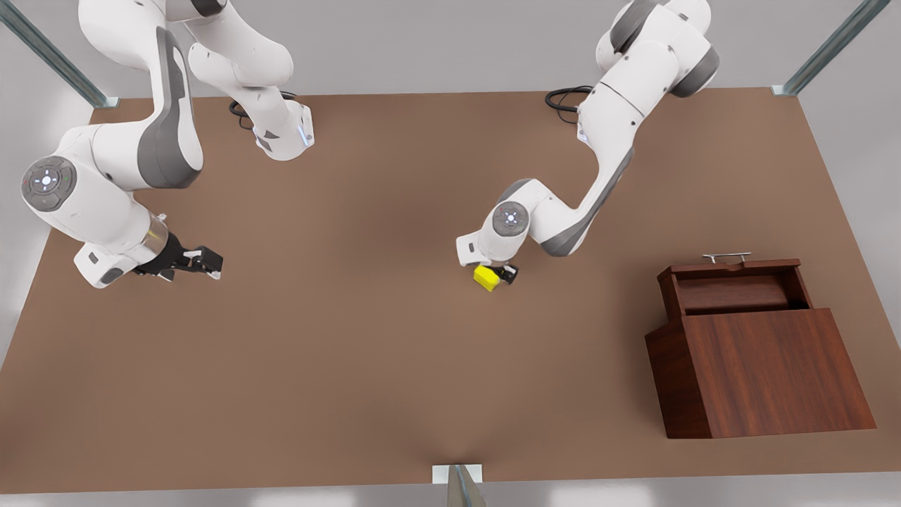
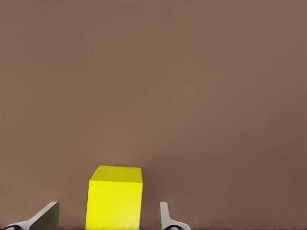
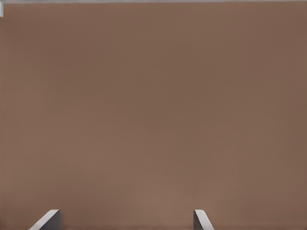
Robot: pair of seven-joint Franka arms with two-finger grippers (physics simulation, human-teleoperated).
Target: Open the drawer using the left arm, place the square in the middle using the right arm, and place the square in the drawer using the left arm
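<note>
The yellow square (image 1: pixel 486 277) (image 2: pixel 115 201) rests on the brown tabletop near the middle (image 1: pixel 394 282). My left gripper (image 1: pixel 502 274) (image 2: pixel 108 216) is down at the table with its fingers open on either side of the square, a small gap showing at each side. My right gripper (image 1: pixel 210 263) (image 3: pixel 125 219) waits open over bare table at the front view's left, holding nothing. The drawer (image 1: pixel 735 285) of the wooden cabinet (image 1: pixel 764 373) at the front view's right stands pulled open and looks empty, its silver handle (image 1: pixel 726 257) on the far side.
Both arm bases (image 1: pixel 285 137) stand at the table's far edge with black cables. Metal frame posts (image 1: pixel 461 486) rise at the near edge and the far corners. Bare tabletop separates the square from the cabinet.
</note>
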